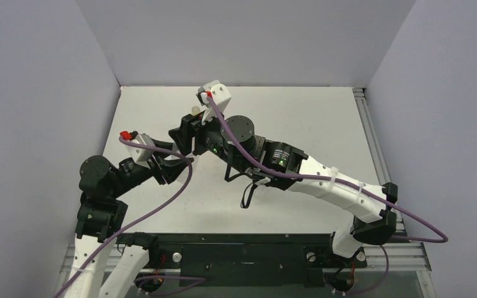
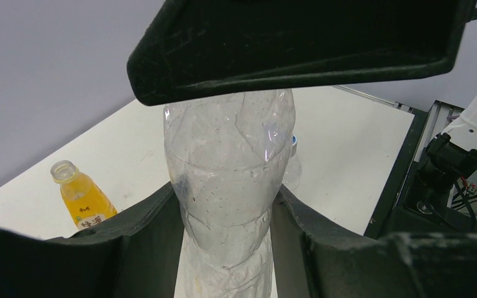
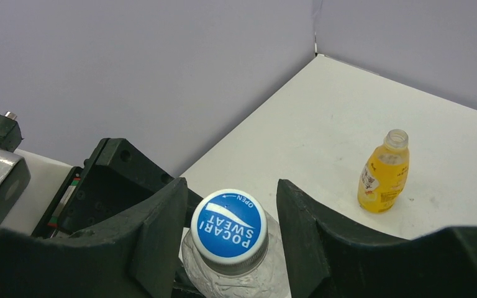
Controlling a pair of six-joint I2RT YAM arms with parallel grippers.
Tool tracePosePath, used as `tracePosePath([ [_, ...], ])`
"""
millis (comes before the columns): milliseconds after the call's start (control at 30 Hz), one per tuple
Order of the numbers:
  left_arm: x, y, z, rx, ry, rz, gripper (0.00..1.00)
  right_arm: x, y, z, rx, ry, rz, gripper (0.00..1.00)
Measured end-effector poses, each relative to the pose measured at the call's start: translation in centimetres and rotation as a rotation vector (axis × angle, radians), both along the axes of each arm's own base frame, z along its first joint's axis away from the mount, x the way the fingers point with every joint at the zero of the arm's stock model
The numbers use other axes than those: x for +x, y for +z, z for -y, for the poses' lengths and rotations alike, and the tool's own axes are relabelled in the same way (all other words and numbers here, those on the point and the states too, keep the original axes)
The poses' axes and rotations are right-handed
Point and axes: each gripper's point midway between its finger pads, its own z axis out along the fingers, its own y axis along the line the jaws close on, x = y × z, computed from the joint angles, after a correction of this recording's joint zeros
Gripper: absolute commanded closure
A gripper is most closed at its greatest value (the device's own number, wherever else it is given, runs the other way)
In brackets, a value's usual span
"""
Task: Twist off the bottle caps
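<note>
On the white, grey-walled table (image 1: 323,124) — left tool (image 2: 223,248) clamps a clear bottle (image 2: 230,155), right tool (image 3: 232,208) apart round its cap (image 3: 230,228).

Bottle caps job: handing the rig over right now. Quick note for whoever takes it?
Left end effector: shut on the body of the clear crinkled plastic bottle.
Right end effector: open, fingers on either side of that bottle's round white cap with blue top, not gripping it.
Small yellow-orange plastic bottle: stands on the white table, neck open; its cap is not in view.
Done: the yellow-orange bottle is uncapped.
Left: the blue-topped cap sits on the held bottle; how loose it is cannot be told. The other bottles are not clearly in view.
</note>
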Motion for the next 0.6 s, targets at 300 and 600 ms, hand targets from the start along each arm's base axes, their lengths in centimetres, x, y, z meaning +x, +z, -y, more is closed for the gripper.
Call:
tracePosePath([
  [300, 0.02, 0.00, -0.03, 0.001, 0.002, 0.002, 1.00, 0.09, 0.31, 0.34, 0.002, -0.010, 0.008, 0.54],
  [600, 0.03, -0.01, -0.02, 0.000, 0.002, 0.001, 1.00, 0.20, 0.44, 0.59, -0.003, -0.016, 0.017, 0.61],
])
